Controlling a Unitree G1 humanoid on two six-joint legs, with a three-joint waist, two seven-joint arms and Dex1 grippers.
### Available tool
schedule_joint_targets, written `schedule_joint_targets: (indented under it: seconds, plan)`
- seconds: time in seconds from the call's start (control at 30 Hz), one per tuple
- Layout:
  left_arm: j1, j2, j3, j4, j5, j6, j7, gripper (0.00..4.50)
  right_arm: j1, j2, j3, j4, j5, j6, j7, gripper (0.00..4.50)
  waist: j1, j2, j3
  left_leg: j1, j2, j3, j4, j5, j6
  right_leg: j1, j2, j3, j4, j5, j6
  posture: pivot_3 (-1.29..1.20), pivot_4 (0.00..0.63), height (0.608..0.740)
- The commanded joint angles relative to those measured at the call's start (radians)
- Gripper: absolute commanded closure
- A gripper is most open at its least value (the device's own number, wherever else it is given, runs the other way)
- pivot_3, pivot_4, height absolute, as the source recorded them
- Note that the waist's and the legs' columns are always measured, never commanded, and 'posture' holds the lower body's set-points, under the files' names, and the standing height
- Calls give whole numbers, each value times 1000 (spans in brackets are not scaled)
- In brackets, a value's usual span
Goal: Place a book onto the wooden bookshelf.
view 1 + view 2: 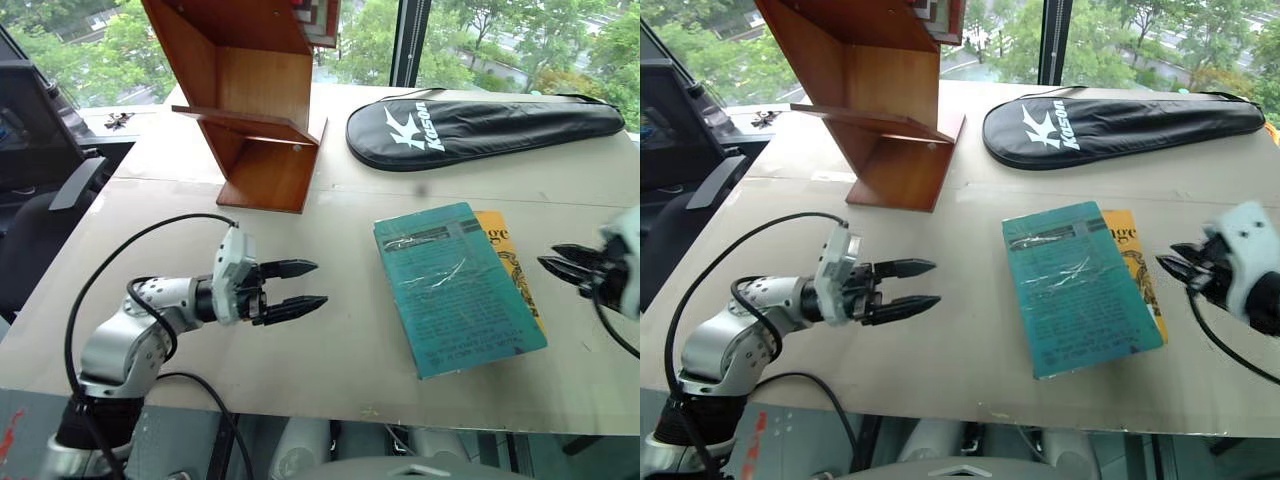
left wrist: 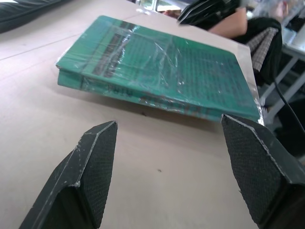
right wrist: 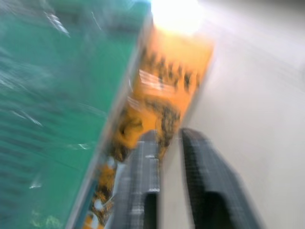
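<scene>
Two end effectors flank the teal book (image 1: 455, 287), which lies flat on the surface atop a yellow book (image 1: 505, 262), long axis near-to-far. Left end effector (image 1: 300, 287) spread wide; right end effector (image 1: 558, 262) slightly parted, empty, nearer.

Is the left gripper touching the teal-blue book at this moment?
Apart. In the left eye view, the left gripper sits with bare table between its open fingertips and the teal-blue book; the left wrist view shows the same gap.
</scene>
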Motion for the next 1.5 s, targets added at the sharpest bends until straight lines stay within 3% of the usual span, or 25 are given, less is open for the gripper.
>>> schedule_joint_targets:
  seconds: [0.03,0.13,0.17,0.27,0.4,0.5,0.6,0.77,1.0,1.1,1.27,1.3,1.5]
  plan:
    - [-24,6,8,-4,-26,39,8,923,95,21,-130,15,7,-223,196,1794,-4,0,0,1,0,0,0,0,0,1,0,0,0,0,0,0,150,740]
    - [-42,13,5,13,-33,97,27,923,199,22,-204,60,5,-346,339,272,-7,0,0,3,0,0,1,0,1,2,0,1,1,0,0,0,150,740]
    - [-49,14,2,17,-38,122,38,923,225,26,-223,80,-1,-391,372,30,-6,0,0,4,0,0,2,0,1,4,0,1,1,0,0,0,150,740]
    - [-86,7,0,28,-86,237,76,923,280,44,-261,120,-22,-515,438,30,-3,0,0,10,0,0,2,-1,1,10,0,1,1,0,0,0,150,740]
    - [-193,-13,-21,53,-167,531,221,923,325,43,-281,137,26,-541,493,30,-1,0,0,14,0,-1,2,-1,1,14,0,0,0,0,0,0,150,740]
    - [-314,-164,38,184,-302,837,387,923,330,49,-261,140,31,-573,494,30,0,0,0,14,0,-1,3,-1,1,15,-1,0,1,0,0,0,150,740]
    - [-387,-332,136,300,-327,1014,547,923,342,62,-234,139,12,-610,484,30,-1,-1,0,14,0,-2,5,-1,1,16,0,-1,1,0,1,0,150,740]
    - [-428,-586,250,446,-271,1095,732,923,364,85,-214,87,35,-607,444,30,-2,-1,0,14,0,-3,5,2,-3,16,0,-1,1,0,1,0,150,740]
    - [-448,-685,205,510,-226,1038,733,923,369,86,-177,45,41,-595,390,30,2,-1,0,14,0,-3,5,2,-4,16,0,0,1,0,0,0,150,740]
    - [-451,-691,210,516,-238,1024,707,1811,371,81,-169,23,52,-588,374,0,2,-1,0,14,0,-3,5,2,-4,16,-1,0,1,0,0,0,150,740]
    - [-441,-704,218,533,-261,1022,651,4151,369,81,-146,14,53,-585,350,0,2,-1,0,14,0,-3,5,2,-4,16,-1,0,1,0,0,0,150,740]
    - [-439,-706,210,539,-259,1013,636,4452,368,84,-136,15,48,-588,347,0,3,-1,0,14,0,-3,5,2,-4,16,-1,0,1,0,0,0,150,740]
    - [-427,-679,221,524,-282,997,576,4452,363,91,-85,30,27,-610,329,0,3,-1,0,13,0,-3,5,2,-4,16,-2,-1,0,0,0,0,150,740]
